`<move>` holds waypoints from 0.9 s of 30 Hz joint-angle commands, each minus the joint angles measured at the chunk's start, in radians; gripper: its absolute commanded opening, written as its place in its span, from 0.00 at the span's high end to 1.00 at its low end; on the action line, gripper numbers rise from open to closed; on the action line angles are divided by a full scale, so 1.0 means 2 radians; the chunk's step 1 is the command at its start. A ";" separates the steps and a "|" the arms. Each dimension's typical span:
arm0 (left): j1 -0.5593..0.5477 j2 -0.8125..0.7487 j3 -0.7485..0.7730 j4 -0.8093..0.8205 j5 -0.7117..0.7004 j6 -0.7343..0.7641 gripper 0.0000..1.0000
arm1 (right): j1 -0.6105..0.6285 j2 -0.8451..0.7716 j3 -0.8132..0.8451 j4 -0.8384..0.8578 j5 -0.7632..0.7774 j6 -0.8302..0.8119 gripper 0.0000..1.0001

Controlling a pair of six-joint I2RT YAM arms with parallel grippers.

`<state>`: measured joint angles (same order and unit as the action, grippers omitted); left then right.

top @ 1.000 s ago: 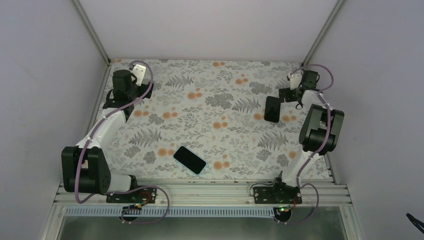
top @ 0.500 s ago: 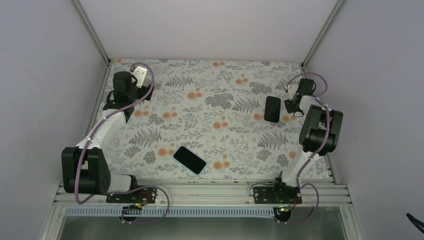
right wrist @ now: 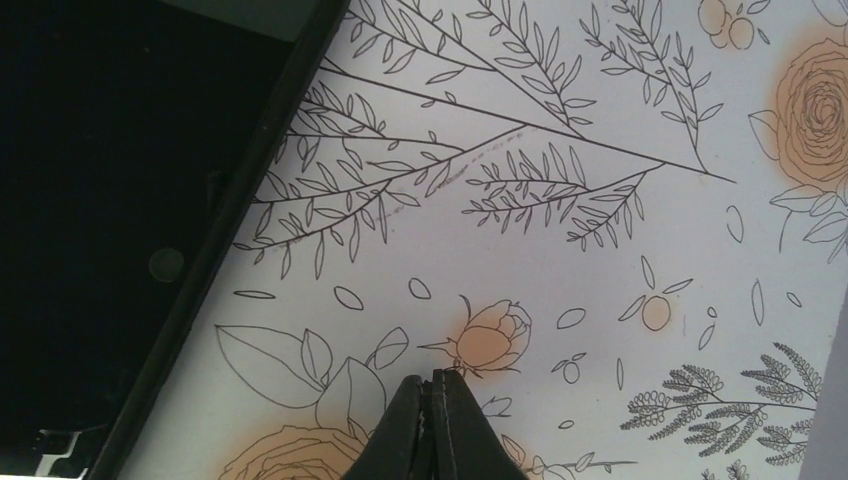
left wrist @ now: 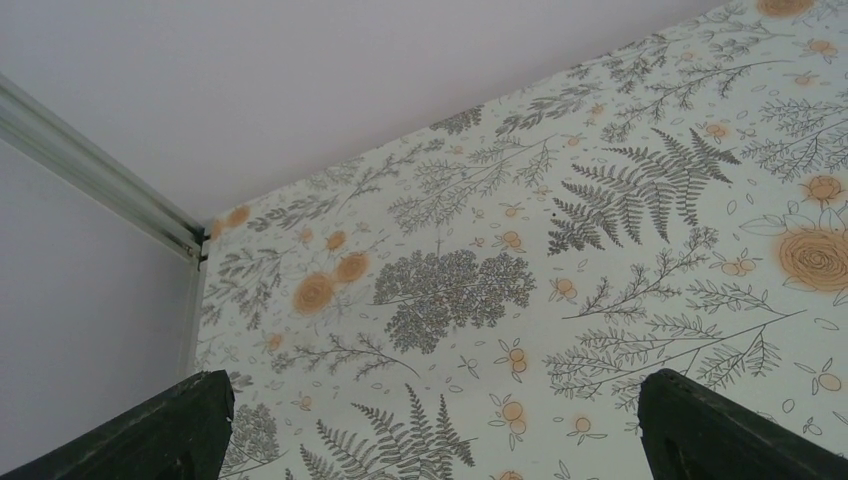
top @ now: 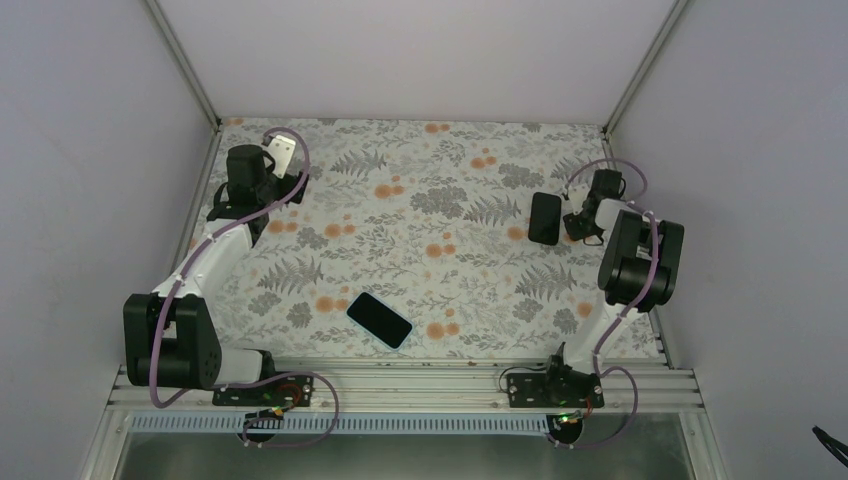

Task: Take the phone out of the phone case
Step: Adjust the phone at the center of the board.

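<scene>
The phone [top: 379, 320], dark-screened with a bluish edge, lies flat and diagonal at the near middle of the floral mat [top: 420, 200]. The black phone case [top: 545, 217] lies flat, well apart from it at the far right, its raised rim facing up.

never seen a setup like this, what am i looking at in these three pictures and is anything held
A left arm and a right arm, both robots, are bolted to the near edge of a flowered table. The wide picture looks down from above; the other two come from cameras on the wrists. A phone lies near the middle; what looks like the case lies beside the right gripper. That gripper is shut on nothing. The left gripper is open and empty.
</scene>
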<state>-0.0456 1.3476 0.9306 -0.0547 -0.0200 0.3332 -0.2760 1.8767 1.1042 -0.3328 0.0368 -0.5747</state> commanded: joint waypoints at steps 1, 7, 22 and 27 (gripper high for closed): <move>0.004 -0.004 -0.007 0.003 0.011 0.010 0.00 | 0.009 0.004 -0.027 -0.020 -0.031 -0.007 0.96; 0.004 -0.001 -0.009 0.001 0.017 0.015 0.00 | 0.039 -0.009 -0.054 -0.050 -0.052 -0.008 0.96; 0.004 0.005 -0.011 0.001 0.028 0.023 0.00 | 0.179 0.035 0.015 -0.124 -0.119 0.025 0.96; 0.004 0.003 -0.017 0.009 0.025 0.025 0.00 | 0.196 0.063 0.060 -0.152 -0.179 0.001 0.96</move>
<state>-0.0456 1.3533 0.9108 -0.0540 0.0193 0.3748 0.0887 1.9186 1.1946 -0.5064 -0.1806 -0.5499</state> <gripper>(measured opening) 0.999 0.040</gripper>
